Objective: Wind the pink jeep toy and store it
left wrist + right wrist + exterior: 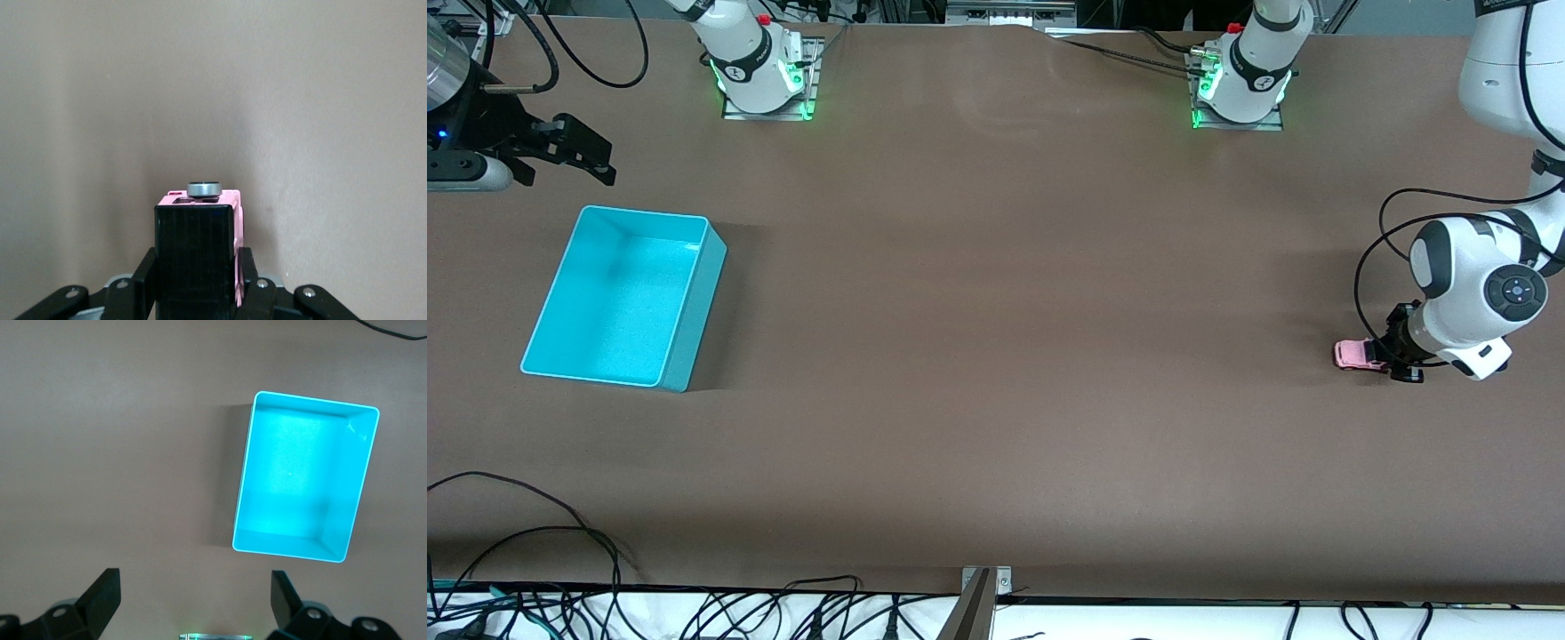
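We only get the front half of the pink jeep toy (1356,355) in the front view since the left gripper (1394,363) covers the rest, its wheels are too small to make out, and the left wrist view cuts off the black roof (197,260).

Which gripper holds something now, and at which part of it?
The left gripper is shut on the pink jeep toy, its fingers on the toy's two sides at one end. The right gripper is open and holds nothing.
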